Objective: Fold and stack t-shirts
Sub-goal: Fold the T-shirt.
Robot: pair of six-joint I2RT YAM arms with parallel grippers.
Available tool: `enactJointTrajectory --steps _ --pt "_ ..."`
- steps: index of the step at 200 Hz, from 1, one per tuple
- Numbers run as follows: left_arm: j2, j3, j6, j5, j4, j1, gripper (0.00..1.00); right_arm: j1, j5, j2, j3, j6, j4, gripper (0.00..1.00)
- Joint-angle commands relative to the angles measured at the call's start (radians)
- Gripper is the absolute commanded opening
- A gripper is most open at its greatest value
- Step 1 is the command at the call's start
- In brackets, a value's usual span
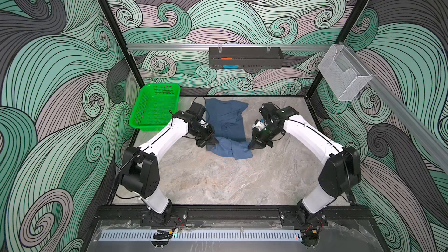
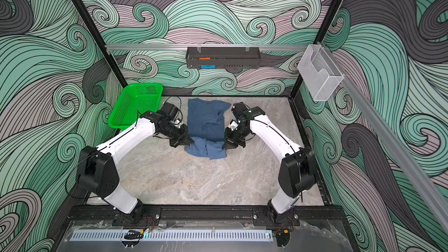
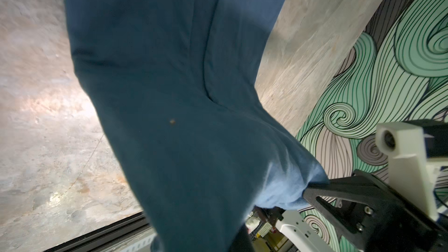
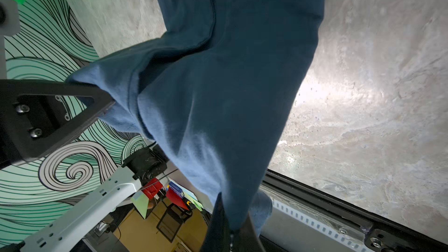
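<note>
top views: t-shirt [image 1: 226,122] pinched at two points, one per claw

clamped by the left claw [image 1: 213,143], closed tight on cloth at the shirt's left side. clamped likewise by the right claw [image 1: 252,145], closed tight on cloth at the right side. facing each other across the shirt, tips pointed inward.

spread over the middle of the counter [image 1: 218,180], toward the back. darker and creased on the far part, reaching close to the back wall. lighter blue on the near part, a flap spilling toward the front past both claws; cannot tell whether resting on the counter or hanging just above it. just right of a green basket [image 1: 155,107] at the back left corner, with the left arm crossing between.

from the left wrist: cloth drawn taut away over the counter, bunched pale corner bitten by the right claw [image 3: 312,190].

from the right wrist: same taut sheet, opposite pale corner pinched by the left claw [image 4: 106,105].
</note>
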Motion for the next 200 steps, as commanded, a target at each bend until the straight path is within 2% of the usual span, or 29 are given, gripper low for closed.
enactJointTrajectory --steps 1,65,75,80,90,94,99,115,137,158,172,187,200 --pt "0.090 0.095 0.035 0.040 -0.055 0.044 0.00 -0.033 -0.014 0.084 0.080 -0.028 -0.054 0.00" --pt "0.364 0.230 -0.078 0.106 0.118 0.132 0.00 -0.099 -0.099 0.441 0.386 -0.021 -0.056 0.00" --pt "0.423 0.260 -0.115 0.125 0.147 0.150 0.11 -0.113 -0.123 0.516 0.476 -0.008 -0.063 0.00" --pt "0.453 0.276 -0.145 0.147 0.181 0.159 0.23 -0.120 -0.139 0.557 0.532 0.000 -0.070 0.07" --pt "0.514 0.314 -0.220 0.201 0.273 0.175 0.54 -0.134 -0.180 0.641 0.664 0.022 -0.082 0.42" --pt "0.539 0.336 -0.245 0.216 0.297 0.182 0.61 -0.139 -0.192 0.673 0.716 0.032 -0.086 0.51" --pt "0.566 0.367 -0.281 0.228 0.322 0.190 0.66 -0.145 -0.199 0.710 0.793 0.047 -0.091 0.59" --pt "0.614 0.426 -0.432 0.254 0.474 0.213 0.72 -0.165 -0.214 0.804 1.002 0.102 -0.091 0.66" --pt "0.625 0.408 -0.713 0.255 0.865 0.239 0.75 -0.182 -0.222 0.875 1.176 0.147 -0.091 0.68" --pt "0.619 0.311 -0.952 0.200 1.258 0.252 0.77 -0.182 -0.212 0.850 1.151 0.119 -0.091 0.68" --pt "0.612 0.247 -1.037 0.183 1.392 0.255 0.77 -0.174 -0.193 0.786 1.040 0.082 -0.091 0.69" --pt "0.574 0.187 -1.021 0.213 1.340 0.249 0.77 -0.164 -0.166 0.706 0.880 0.050 -0.091 0.69" --pt "0.517 0.168 -0.863 0.257 1.113 0.238 0.77 -0.151 -0.135 0.642 0.738 0.024 -0.090 0.68"
